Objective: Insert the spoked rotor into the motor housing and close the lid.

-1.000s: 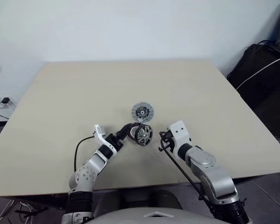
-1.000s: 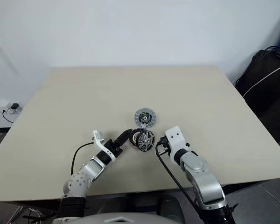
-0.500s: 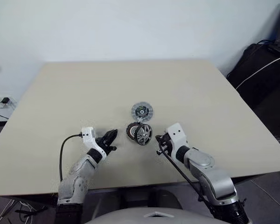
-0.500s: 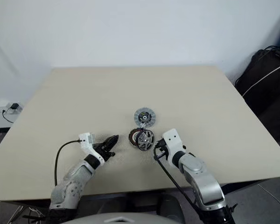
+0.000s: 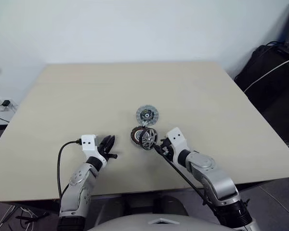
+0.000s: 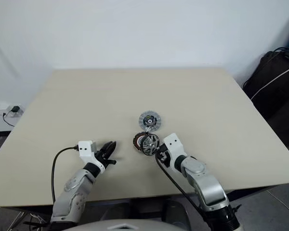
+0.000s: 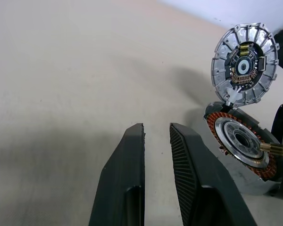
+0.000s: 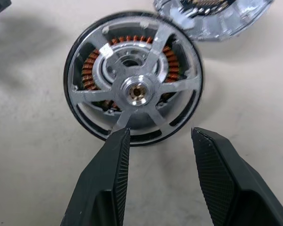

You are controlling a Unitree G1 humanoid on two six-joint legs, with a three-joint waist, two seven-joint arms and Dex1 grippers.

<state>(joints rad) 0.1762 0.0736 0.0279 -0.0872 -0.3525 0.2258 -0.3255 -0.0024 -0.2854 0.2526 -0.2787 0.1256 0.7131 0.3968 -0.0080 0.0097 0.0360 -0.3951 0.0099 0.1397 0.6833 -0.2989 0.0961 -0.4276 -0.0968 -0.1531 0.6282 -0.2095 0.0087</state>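
Observation:
The spoked rotor [image 8: 137, 92] stands on edge near the table's middle, leaning on the motor housing [image 7: 238, 146]. The housing's copper windings show through the spokes. I cannot tell whether the rotor is seated. The lid [image 5: 147, 115] stands tilted just behind them, ribbed face up, touching the housing's rim. My right gripper [image 8: 158, 132] is open right in front of the rotor's lower rim, with nothing between its fingers [image 8: 108, 179]. My left gripper [image 5: 109, 143] rests to the left of the parts, a short gap away, its fingers [image 7: 132, 174] only narrowly apart and empty.
The beige table [image 5: 86, 96] has its front edge close behind both wrists. A black bag [image 5: 269, 72] with a white cable sits on the floor past the table's right edge. A cable [image 5: 62, 154] loops from my left wrist.
My left gripper has drawn back to the left, away from the housing, and narrowed its fingers. My right gripper has edged in towards the rotor and opened.

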